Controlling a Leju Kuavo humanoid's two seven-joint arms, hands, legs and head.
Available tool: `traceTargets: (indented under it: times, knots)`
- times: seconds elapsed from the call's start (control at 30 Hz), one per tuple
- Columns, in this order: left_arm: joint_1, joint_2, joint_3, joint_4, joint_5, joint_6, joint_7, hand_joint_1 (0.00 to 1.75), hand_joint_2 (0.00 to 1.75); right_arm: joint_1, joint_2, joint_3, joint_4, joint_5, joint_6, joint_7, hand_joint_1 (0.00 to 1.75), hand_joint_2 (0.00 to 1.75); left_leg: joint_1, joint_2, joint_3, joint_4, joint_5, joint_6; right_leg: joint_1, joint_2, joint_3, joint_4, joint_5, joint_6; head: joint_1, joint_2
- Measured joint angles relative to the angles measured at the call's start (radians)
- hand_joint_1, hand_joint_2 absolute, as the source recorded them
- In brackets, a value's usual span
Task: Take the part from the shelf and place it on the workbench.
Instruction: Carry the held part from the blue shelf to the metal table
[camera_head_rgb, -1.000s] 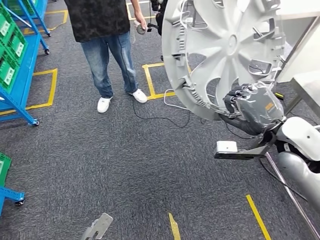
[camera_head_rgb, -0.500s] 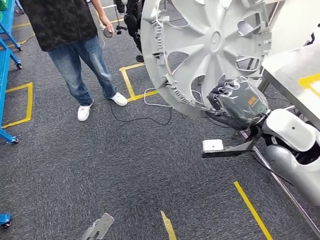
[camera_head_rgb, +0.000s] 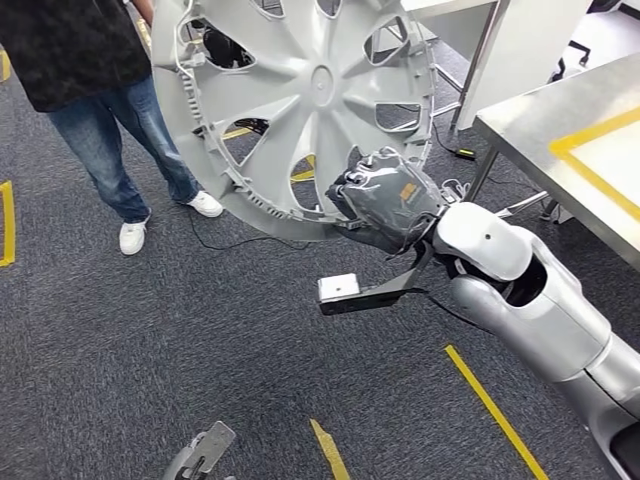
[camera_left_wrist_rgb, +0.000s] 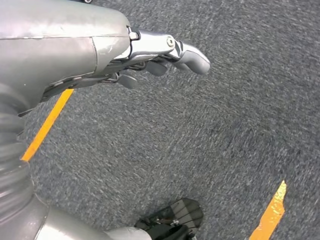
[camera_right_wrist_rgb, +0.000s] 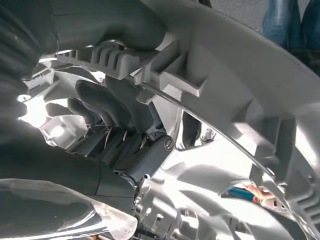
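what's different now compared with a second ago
The robot's view has swung right: the workbench now fills more of the right side, and the person sits at the left edge. The right hand still grips the wheel cover; the left hand hangs open.

Bright even light; right wrist view backlit, shadowed.
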Motion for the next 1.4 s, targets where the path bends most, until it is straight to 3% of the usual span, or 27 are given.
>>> traceTargets:
  times: [0.07, 0.1, 0.2, 0.27, 0.33, 0.4, 0.5, 0.57, 0.6, 0.63, 0.7, 0.77, 0.83, 0.9, 0.93, 1.0, 1.03, 1.07, 1.1, 1.13, 1.2, 1.27, 1.3, 1.37, 1.4]
  knots:
    - [0.002, 0.0, -0.001, 0.0, 0.0, 0.0, 0.0, 0.0, 1.75, -0.001, 0.006, 0.012, 0.01, 0.0, -0.003, 0.003, 1.75, 1.75, -0.001, 0.019, 0.0, 0.002, -0.001, 0.001, 0.0, -0.009, -0.031, 0.069, -0.011, 0.004, 0.0, 0.0]
    - [0.003, 0.001, -0.002, 0.0, 0.0, 0.0, 0.0, 0.0, 1.75, -0.003, 0.008, 0.016, 0.013, 0.0, -0.004, 0.004, 1.75, 1.75, -0.001, 0.027, 0.0, 0.003, -0.003, 0.001, 0.0, -0.013, -0.018, 0.046, 0.009, 0.004, 0.0, 0.0]
    - [0.002, 0.0, -0.005, 0.0, 0.0, 0.0, 0.0, 0.0, 1.75, -0.013, 0.013, 0.021, 0.022, 0.0, -0.004, 0.006, 1.75, 1.75, -0.005, 0.05, 0.0, 0.011, -0.011, -0.006, 0.008, -0.057, 0.086, -0.15, 0.086, -0.005, -0.001, 0.0]
    - [0.003, 0.0, -0.006, 0.0, 0.0, 0.0, 0.0, 0.0, 1.75, -0.019, 0.019, 0.023, 0.025, -0.001, -0.006, 0.006, 1.75, 1.75, -0.01, 0.066, -0.003, 0.016, -0.014, -0.012, 0.015, -0.071, 0.116, -0.206, 0.093, -0.017, -0.002, 0.0]
    - [0.003, 0.0, -0.006, 0.0, 0.0, 0.0, 0.0, 0.0, 1.75, -0.022, 0.022, 0.026, 0.028, -0.001, -0.008, 0.007, 1.75, 1.75, -0.01, 0.08, -0.004, 0.018, -0.017, -0.02, 0.016, -0.052, 0.116, -0.209, 0.099, -0.028, -0.002, 0.0]
    - [0.003, 0.0, -0.007, 0.0, 0.0, 0.0, 0.001, 0.0, 1.75, -0.026, 0.026, 0.027, 0.031, -0.001, -0.008, 0.008, 1.75, 1.75, -0.006, 0.062, -0.011, 0.045, -0.042, -0.031, 0.011, -0.036, 0.117, -0.214, 0.104, -0.038, -0.004, 0.0]
    - [0.003, 0.0, -0.008, 0.0, 0.0, 0.0, 0.003, 0.0, 1.75, -0.035, 0.046, 0.032, 0.039, -0.002, -0.004, 0.007, 1.75, 1.75, 0.003, 0.02, -0.079, 0.213, -0.132, -0.045, 0.007, -0.011, 0.117, -0.216, 0.108, -0.046, -0.007, 0.0]
    - [0.004, 0.0, -0.009, 0.0, 0.0, -0.002, 0.003, 0.0, 1.75, -0.04, 0.059, 0.038, 0.047, -0.005, 0.0, 0.006, 1.75, 1.75, 0.006, 0.016, -0.117, 0.3, -0.156, -0.049, 0.007, 0.008, 0.117, -0.215, 0.109, -0.046, -0.007, 0.0]
    - [0.004, 0.0, -0.01, 0.0, 0.0, -0.002, 0.003, 0.0, 1.75, -0.043, 0.063, 0.041, 0.051, -0.007, 0.002, 0.005, 1.75, 1.75, 0.009, 0.015, -0.113, 0.292, -0.139, -0.05, 0.007, 0.018, 0.117, -0.214, 0.109, -0.046, -0.007, 0.0]
    - [0.003, 0.0, -0.012, 0.0, 0.0, -0.003, 0.003, 0.0, 1.75, -0.046, 0.068, 0.043, 0.055, -0.009, 0.004, 0.004, 1.75, 1.75, 0.012, 0.011, -0.092, 0.246, -0.106, -0.05, 0.006, 0.028, 0.117, -0.213, 0.109, -0.044, -0.007, 0.0]
    - [0.002, 0.0, -0.014, 0.0, -0.001, -0.003, 0.003, 0.0, 1.75, -0.056, 0.077, 0.046, 0.063, -0.013, 0.006, 0.001, 1.75, 1.75, 0.018, -0.017, -0.032, 0.115, -0.041, -0.05, 0.005, 0.046, 0.114, -0.207, 0.109, -0.038, -0.007, 0.0]
    - [-0.001, 0.0, -0.016, 0.0, -0.002, -0.003, 0.004, 0.0, 1.75, -0.065, 0.086, 0.048, 0.072, -0.017, 0.005, -0.002, 1.75, 1.75, 0.02, -0.041, -0.001, 0.041, -0.023, -0.048, 0.004, 0.061, 0.105, -0.203, 0.114, -0.026, -0.007, 0.0]
    - [-0.003, -0.001, -0.017, 0.0, -0.002, -0.003, 0.006, 0.0, 1.75, -0.069, 0.089, 0.049, 0.082, -0.02, 0.004, -0.004, 1.75, 1.75, 0.017, -0.036, 0.0, 0.03, -0.025, -0.041, 0.001, 0.074, 0.096, -0.206, 0.121, -0.012, -0.007, 0.0]
    - [-0.004, -0.002, -0.02, 0.0, -0.002, -0.003, 0.006, 0.0, 1.75, -0.07, 0.09, 0.049, 0.091, -0.021, 0.004, -0.005, 1.75, 1.75, 0.016, -0.021, 0.0, 0.024, -0.017, -0.028, 0.0, 0.057, 0.082, -0.19, 0.106, -0.005, -0.005, 0.0]
    - [-0.005, -0.003, -0.021, 0.0, -0.002, -0.003, 0.006, 0.0, 1.75, -0.071, 0.09, 0.049, 0.095, -0.021, 0.004, -0.006, 1.75, 1.75, 0.017, -0.013, 0.0, 0.021, -0.014, -0.022, 0.0, 0.038, 0.064, -0.155, 0.083, -0.002, -0.003, 0.0]
    - [-0.004, -0.004, -0.022, 0.0, -0.002, -0.003, 0.006, 0.0, 1.75, -0.072, 0.093, 0.052, 0.102, -0.021, 0.004, -0.007, 1.75, 1.75, 0.015, 0.005, -0.003, 0.02, -0.013, -0.015, 0.002, 0.002, 0.007, -0.025, 0.015, 0.001, 0.0, 0.0]
    - [-0.003, -0.004, -0.022, 0.0, -0.002, -0.003, 0.006, 0.0, 1.75, -0.072, 0.095, 0.054, 0.105, -0.021, 0.004, -0.007, 1.75, 1.75, 0.014, 0.015, -0.005, 0.02, -0.013, -0.014, 0.002, -0.004, -0.021, 0.041, -0.011, 0.003, 0.0, 0.0]
    - [-0.002, -0.004, -0.022, 0.0, -0.002, -0.003, 0.006, 0.0, 1.75, -0.072, 0.096, 0.056, 0.109, -0.021, 0.003, -0.006, 1.75, 1.75, 0.013, 0.025, -0.006, 0.02, -0.013, -0.014, 0.002, -0.007, -0.037, 0.081, -0.023, 0.003, 0.0, 0.0]
    - [-0.002, -0.004, -0.022, 0.0, -0.002, -0.003, 0.006, 0.0, 1.75, -0.072, 0.098, 0.058, 0.112, -0.02, 0.003, -0.006, 1.75, 1.75, 0.012, 0.034, -0.006, 0.02, -0.013, -0.014, 0.002, -0.009, -0.033, 0.084, -0.016, 0.003, 0.0, 0.0]
    - [-0.003, -0.005, -0.022, 0.0, -0.002, -0.003, 0.006, 0.0, 1.75, -0.072, 0.099, 0.06, 0.115, -0.019, 0.003, -0.006, 1.75, 1.75, 0.011, 0.041, -0.005, 0.02, -0.014, -0.014, 0.002, -0.013, -0.009, 0.044, 0.009, 0.001, 0.0, 0.0]
    - [-0.004, -0.007, -0.023, 0.0, -0.002, -0.003, 0.006, 0.0, 1.75, -0.074, 0.101, 0.061, 0.121, -0.015, 0.001, -0.007, 1.75, 1.75, 0.009, 0.055, -0.003, 0.021, -0.016, -0.016, 0.008, -0.041, 0.074, -0.099, 0.065, -0.006, 0.0, 0.0]
    - [-0.005, -0.007, -0.024, 0.0, -0.001, -0.003, 0.006, 0.0, 1.75, -0.077, 0.106, 0.062, 0.125, -0.012, -0.008, -0.008, 1.75, 1.75, 0.004, 0.07, -0.004, 0.024, -0.018, -0.021, 0.017, -0.068, 0.126, -0.193, 0.085, -0.016, 0.0, 0.0]
    - [-0.005, -0.007, -0.024, 0.0, -0.001, -0.003, 0.006, 0.0, 1.75, -0.078, 0.109, 0.062, 0.127, -0.01, -0.014, -0.009, 1.75, 1.75, 0.002, 0.078, -0.005, 0.025, -0.018, -0.024, 0.021, -0.069, 0.131, -0.204, 0.081, -0.02, 0.0, 0.0]
    - [-0.005, -0.008, -0.026, 0.0, -0.002, -0.003, 0.006, 0.0, 1.75, -0.079, 0.112, 0.063, 0.129, -0.009, -0.024, -0.011, 1.75, 1.75, 0.001, 0.091, -0.005, 0.026, -0.021, -0.031, 0.018, -0.05, 0.128, -0.207, 0.086, -0.028, 0.0, 0.0]
    - [-0.006, -0.008, -0.028, 0.0, -0.002, -0.003, 0.006, 0.0, 1.75, -0.079, 0.113, 0.063, 0.131, -0.01, -0.026, -0.013, 1.75, 1.75, 0.003, 0.084, -0.006, 0.033, -0.03, -0.036, 0.015, -0.042, 0.13, -0.209, 0.088, -0.032, -0.001, 0.0]
